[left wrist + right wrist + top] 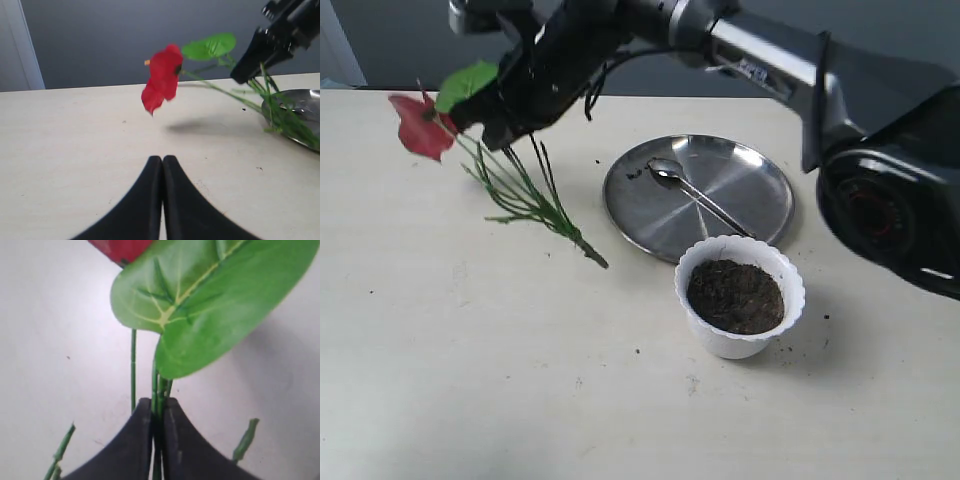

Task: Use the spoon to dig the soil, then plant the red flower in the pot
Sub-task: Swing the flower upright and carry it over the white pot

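A round steel plate [740, 190] lies flat on the pale table [470, 360], with a few dark crumbs on its rim and more scattered on the tabletop; a grey wall [100, 35] stands behind

Left gripper [162, 162] sat high over the pale table [75, 150], its black jaws pressed together, holding nothing. Beyond it the red flower [162, 80] hung tilted above the table, green leaf [210, 46] beside the bloom, stems clamped by the right gripper [250, 72]. Steel plate [300, 107] showed at the edge, behind the stems.
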Robot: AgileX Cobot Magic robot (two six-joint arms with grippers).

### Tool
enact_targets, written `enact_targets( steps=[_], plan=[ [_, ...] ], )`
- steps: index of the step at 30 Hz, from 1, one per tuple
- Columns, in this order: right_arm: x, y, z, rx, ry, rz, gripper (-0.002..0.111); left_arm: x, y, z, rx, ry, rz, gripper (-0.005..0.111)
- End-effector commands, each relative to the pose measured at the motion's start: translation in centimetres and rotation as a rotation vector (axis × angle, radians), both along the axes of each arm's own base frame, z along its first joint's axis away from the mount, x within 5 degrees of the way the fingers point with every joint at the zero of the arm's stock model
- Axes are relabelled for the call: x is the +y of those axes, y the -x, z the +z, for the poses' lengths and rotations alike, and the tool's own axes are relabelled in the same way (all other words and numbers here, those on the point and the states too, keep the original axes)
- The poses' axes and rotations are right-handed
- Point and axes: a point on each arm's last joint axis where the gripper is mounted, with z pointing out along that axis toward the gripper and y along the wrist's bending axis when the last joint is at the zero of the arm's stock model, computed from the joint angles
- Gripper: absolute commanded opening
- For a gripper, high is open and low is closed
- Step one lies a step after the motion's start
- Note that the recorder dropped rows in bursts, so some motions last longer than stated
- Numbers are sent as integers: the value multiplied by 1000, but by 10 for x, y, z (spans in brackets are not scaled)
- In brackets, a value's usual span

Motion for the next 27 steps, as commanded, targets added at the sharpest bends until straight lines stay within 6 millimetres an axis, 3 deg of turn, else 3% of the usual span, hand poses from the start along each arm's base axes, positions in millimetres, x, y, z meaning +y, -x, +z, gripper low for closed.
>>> enact_targets(
  steps=[1, 5, 8, 10, 14, 18, 27],
  plan=[
    [-14, 17, 87, -145, -166, 12, -1, 0, 0, 2, -12, 5, -4, 0],
    [-36, 38, 156, -285, -285, 20, -1, 0, 0, 2, -12, 5, -4, 0],
    [-51, 48, 176, -336, -303, -2, -1, 0, 0, 2, -12, 5, -4, 0],
    [-58, 52, 179, -354, -306, -19, -1, 0, 0, 2, -12, 5, -4, 0],
    [-78, 60, 168, -401, -337, -134, -1, 0, 0, 2, -12, 5, -4, 0],
    [-115, 76, 142, -492, -401, -322, -1, 0, 0, 2, -12, 5, -4, 0],
    [-234, 150, 95, -726, -570, -689, -1, 0, 0, 2, -14, 6, -4, 0]
  ],
)
